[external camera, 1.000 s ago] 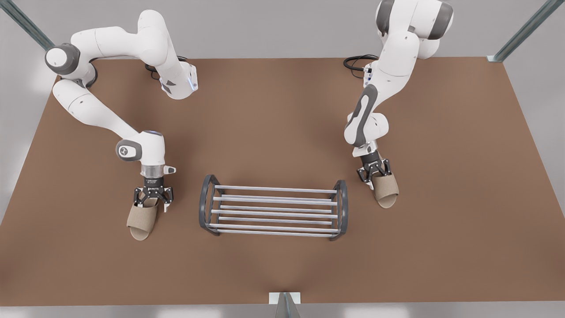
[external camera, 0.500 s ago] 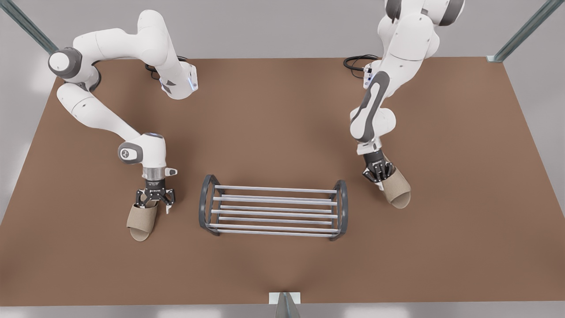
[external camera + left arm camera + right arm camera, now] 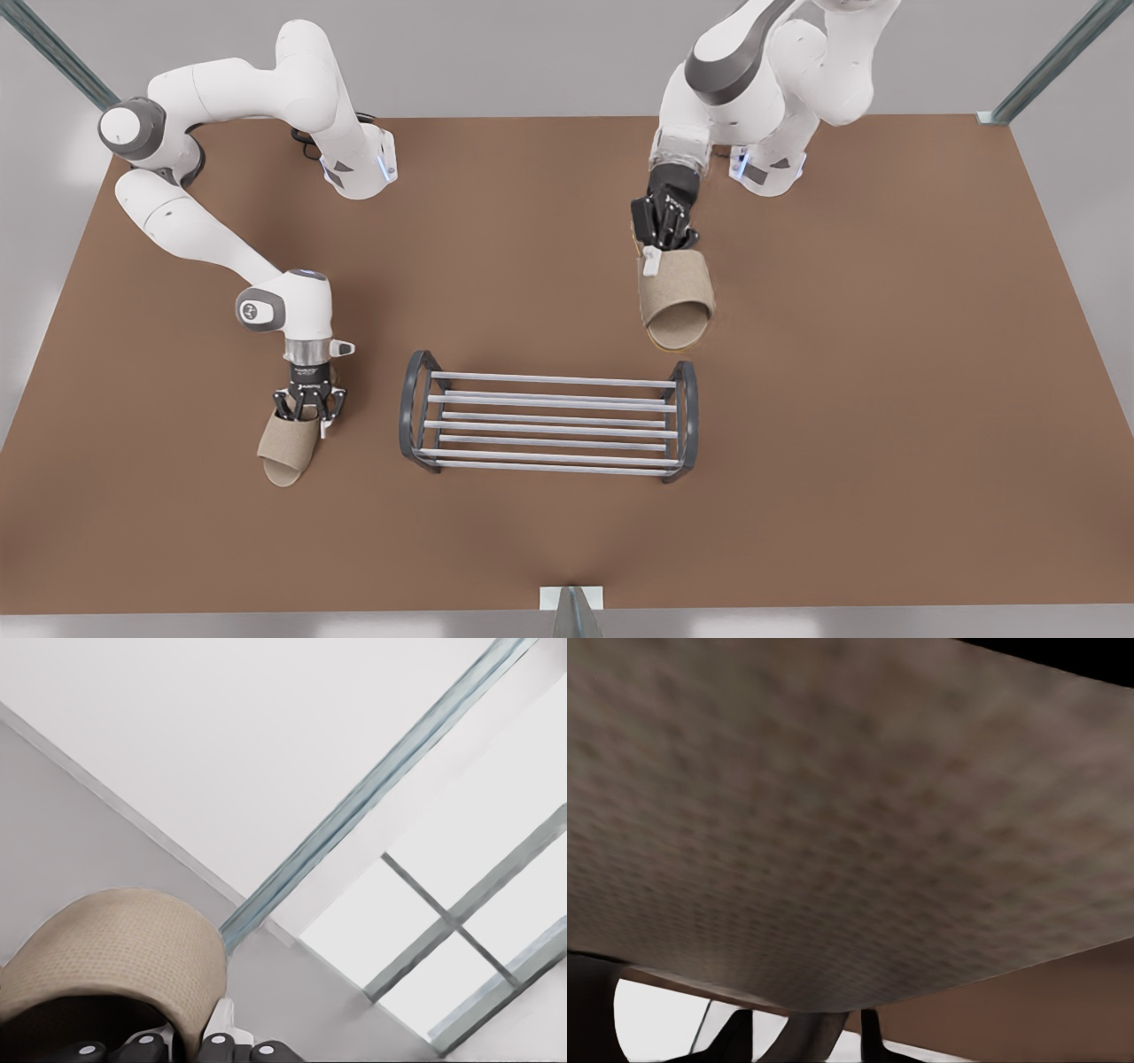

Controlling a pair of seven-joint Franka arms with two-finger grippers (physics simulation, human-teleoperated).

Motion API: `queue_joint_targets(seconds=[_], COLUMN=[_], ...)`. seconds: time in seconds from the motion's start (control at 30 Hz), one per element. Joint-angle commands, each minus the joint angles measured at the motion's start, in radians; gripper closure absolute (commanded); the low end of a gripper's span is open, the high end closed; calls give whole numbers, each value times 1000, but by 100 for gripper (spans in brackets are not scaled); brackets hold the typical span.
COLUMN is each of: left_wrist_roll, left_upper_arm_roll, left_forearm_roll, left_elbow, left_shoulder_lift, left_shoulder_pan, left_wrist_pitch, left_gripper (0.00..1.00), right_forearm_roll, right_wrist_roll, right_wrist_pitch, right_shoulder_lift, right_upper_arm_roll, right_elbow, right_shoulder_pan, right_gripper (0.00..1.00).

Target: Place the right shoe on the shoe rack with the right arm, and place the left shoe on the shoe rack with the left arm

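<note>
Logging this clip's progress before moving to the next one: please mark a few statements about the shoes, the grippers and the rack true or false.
1. The left gripper is shut on the left shoe. True.
2. The right shoe lies on the shoe rack. False: it is on the table, beside the rack at the front view's left.
3. No shoe is on the rack's bars. True.
4. The right gripper hangs above the rack. False: it is at the right shoe, shut on it.

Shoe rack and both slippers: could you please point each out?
shoe rack (image 3: 549,428), front view, a middle silver bar
raised slipper (image 3: 675,297), front view, its woven upper
slipper at the front view's left (image 3: 285,447), front view, its woven upper
</note>
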Motion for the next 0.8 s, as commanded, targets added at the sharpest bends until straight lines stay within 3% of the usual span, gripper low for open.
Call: queue_joint_targets(seconds=[0.0,0.1,0.2,0.33,0.43,0.57,0.73,0.77], left_wrist_roll=[-203,-172,-166,-165,-169,-177,-172,-172], left_upper_arm_roll=[0,5,5,5,5,5,3,2], left_forearm_roll=[-109,-184,-201,-226,-226,-224,-226,-226], left_elbow=[132,318,413,431,455,455,455,455], left_shoulder_lift=[137,395,536,606,658,677,731,743], left_shoulder_pan=[-25,57,89,103,124,126,159,159], left_wrist_pitch=[44,63,55,49,49,49,51,51], left_gripper=[79,79,79,79,79,79,79,79], right_forearm_roll=[-49,-49,-49,-51,-49,-45,-14,102], right_wrist_roll=[-8,-8,-10,-8,-8,-7,220,223], right_wrist_pitch=[-1,-1,-1,-1,-1,35,121,150], right_shoulder_lift=[-1,-2,-4,-4,-5,-45,-264,-303], right_upper_arm_roll=[3,12,21,24,35,83,151,187], right_elbow=[-2,-5,-9,-10,-12,-35,-94,-101], right_shoulder_pan=[-3,-6,-7,-7,-13,-35,-27,-27], right_gripper=[46,53,57,73,79,79,79,79])
